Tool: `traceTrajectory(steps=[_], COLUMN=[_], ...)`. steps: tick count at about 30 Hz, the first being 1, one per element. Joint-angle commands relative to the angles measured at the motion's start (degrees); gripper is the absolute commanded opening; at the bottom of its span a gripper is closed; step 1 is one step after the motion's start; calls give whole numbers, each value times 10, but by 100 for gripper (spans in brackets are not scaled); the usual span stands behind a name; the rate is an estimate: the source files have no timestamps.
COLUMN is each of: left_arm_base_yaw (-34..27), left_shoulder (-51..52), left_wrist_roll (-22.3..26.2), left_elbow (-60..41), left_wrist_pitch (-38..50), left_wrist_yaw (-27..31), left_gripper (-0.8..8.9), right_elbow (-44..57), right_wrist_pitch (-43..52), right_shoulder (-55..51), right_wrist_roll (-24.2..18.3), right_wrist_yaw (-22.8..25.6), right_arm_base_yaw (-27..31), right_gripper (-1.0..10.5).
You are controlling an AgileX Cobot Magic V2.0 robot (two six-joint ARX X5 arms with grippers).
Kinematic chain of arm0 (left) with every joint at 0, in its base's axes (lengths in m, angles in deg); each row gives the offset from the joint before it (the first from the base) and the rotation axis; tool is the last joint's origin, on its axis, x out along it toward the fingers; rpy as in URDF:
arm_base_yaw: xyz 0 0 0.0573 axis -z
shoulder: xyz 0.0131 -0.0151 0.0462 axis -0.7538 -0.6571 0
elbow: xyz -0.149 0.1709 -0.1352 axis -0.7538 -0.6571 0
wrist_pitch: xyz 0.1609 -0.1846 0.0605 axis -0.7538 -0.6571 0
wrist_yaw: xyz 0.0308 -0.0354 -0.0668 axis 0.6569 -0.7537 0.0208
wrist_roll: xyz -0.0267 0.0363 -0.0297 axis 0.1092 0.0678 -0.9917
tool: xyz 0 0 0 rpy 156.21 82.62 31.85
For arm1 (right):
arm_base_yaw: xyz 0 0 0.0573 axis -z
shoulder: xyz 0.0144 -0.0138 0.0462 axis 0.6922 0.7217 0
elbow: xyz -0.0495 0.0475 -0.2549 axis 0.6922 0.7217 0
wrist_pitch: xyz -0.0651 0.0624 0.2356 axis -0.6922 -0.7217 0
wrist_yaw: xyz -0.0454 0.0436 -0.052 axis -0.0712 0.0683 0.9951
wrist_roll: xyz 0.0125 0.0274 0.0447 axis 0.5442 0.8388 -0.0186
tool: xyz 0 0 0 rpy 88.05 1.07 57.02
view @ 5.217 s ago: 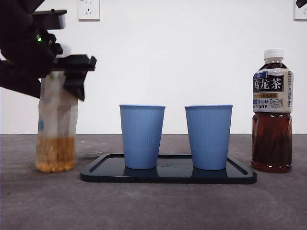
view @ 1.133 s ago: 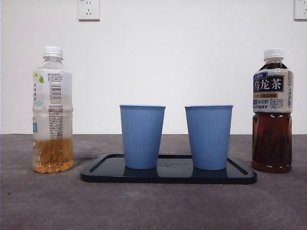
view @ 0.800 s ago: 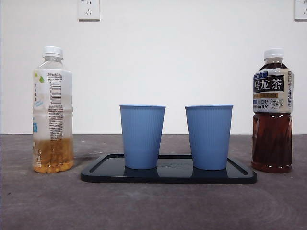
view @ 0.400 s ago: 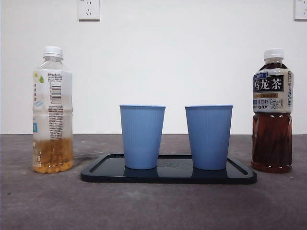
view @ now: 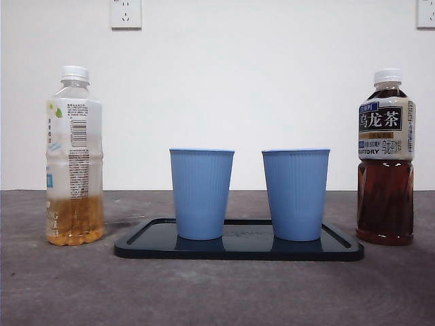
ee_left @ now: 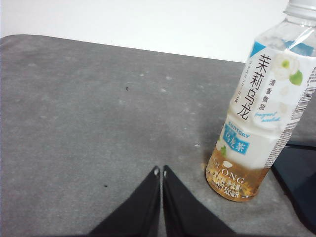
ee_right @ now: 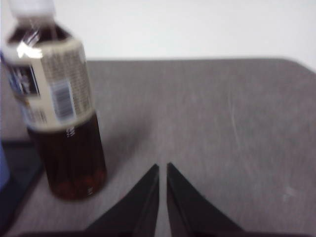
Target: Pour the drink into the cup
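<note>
A clear bottle with a little yellow tea point(view: 75, 156) stands upright at the far left of the table, white cap on; it also shows in the left wrist view point(ee_left: 264, 106). A dark oolong tea bottle point(view: 385, 159) stands capped at the far right and shows in the right wrist view point(ee_right: 57, 103). Two blue ribbed cups, left point(view: 201, 193) and right point(view: 296, 194), stand on a black tray point(view: 238, 248). My left gripper point(ee_left: 160, 172) is shut and empty, apart from the yellow tea bottle. My right gripper point(ee_right: 163, 168) is shut and empty, apart from the dark bottle.
A white wall with a power socket point(view: 126, 13) stands behind the table. The grey tabletop point(view: 217, 292) stretches in front of the tray. Neither arm shows in the front view.
The arm that stood at the yellow tea bottle 5.6 s ago has left the front view. The bottle stands free, label turned. Over the last second nothing on the table has moved.
</note>
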Motion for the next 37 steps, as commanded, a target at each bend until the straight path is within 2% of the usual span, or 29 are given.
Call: traceTrajectory(steps=[1,37], left_arm_base_yaw=[-1,-1], left_shoulder=[1,1], left_wrist_roll=[-3,-3], left_elbow=[-12,-12], left_wrist_pitch=[-4,-4], left_wrist_yaw=[1,1], left_gripper=[6,6], right_elbow=[3,2], right_wrist_pitch=[-15,-3], right_shoulder=[-2,-2], right_wrist_roll=[6,1], right_wrist_yaw=[2,2], right_arm_base_yaw=[-2,-1], right_gripper=[23,23])
